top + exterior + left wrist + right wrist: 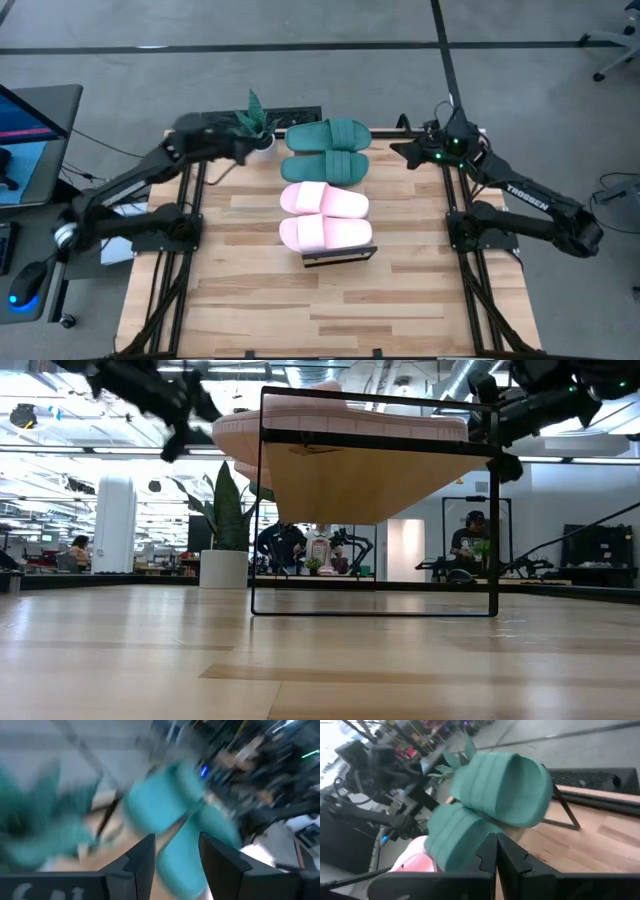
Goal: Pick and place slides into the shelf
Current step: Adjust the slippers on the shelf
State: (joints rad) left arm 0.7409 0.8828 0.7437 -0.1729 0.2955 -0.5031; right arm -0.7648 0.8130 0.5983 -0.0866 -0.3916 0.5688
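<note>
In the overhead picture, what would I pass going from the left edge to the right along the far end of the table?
Left end effector → small potted plant → dark green slides → right end effector.

The room is bright, lit by long lamps (pixel 60 450) on the ceiling. Looking down, the wooden table (pixel 250 300) is evenly lit, with soft little shadows under the pink slides (pixel 322 215). The left wrist view is badly smeared, so the green slides (pixel 170 815) look like fuzzy streaks. The right wrist view is only slightly soft.
</note>
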